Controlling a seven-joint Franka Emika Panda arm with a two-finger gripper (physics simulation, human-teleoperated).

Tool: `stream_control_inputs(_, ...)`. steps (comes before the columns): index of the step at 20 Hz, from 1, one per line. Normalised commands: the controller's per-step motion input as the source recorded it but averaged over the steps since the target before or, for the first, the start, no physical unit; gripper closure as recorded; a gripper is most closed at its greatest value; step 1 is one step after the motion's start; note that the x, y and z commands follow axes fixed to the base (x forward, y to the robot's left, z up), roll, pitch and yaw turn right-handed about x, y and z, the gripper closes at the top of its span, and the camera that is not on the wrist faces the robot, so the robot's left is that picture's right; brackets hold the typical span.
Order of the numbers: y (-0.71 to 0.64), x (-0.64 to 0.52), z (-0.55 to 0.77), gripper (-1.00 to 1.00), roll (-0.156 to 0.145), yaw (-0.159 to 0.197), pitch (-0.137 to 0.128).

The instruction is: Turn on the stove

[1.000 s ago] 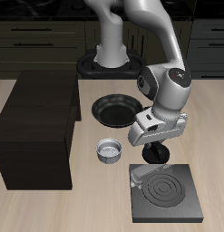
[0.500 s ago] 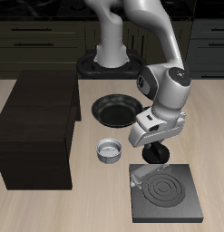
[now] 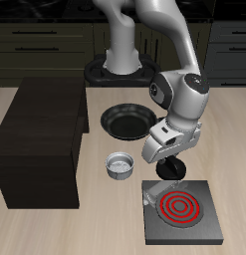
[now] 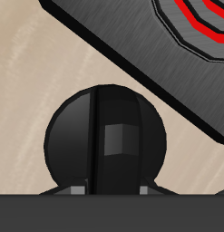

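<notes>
The stove (image 3: 201, 232) is a flat dark-grey square plate near the table's front edge. Its round coil (image 3: 179, 207) glows red. My gripper (image 3: 170, 171) hangs tilted over the stove's back edge. In the wrist view a round black knob (image 4: 104, 140) with a raised middle ridge sits against the edge of the stove slab (image 4: 131, 45). Part of the red coil (image 4: 199, 23) shows beyond it. My gripper (image 4: 113, 191) is right over the knob. Only two small grey finger tips show, one on each side of the ridge.
A round black frying pan (image 3: 125, 122) lies behind the gripper. A small grey bowl (image 3: 119, 165) stands beside the stove. A big dark box-like cabinet (image 3: 40, 144) fills the table's side beyond the bowl. The robot's base (image 3: 120, 70) is at the back.
The coil was dark in both earlier frames and now glows red. My gripper has shifted only slightly at the stove's back edge.
</notes>
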Motion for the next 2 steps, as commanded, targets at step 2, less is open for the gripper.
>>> stream_control_inputs(2,-0.1,0.06,0.03,1.0,-0.013,0.039,-0.012)
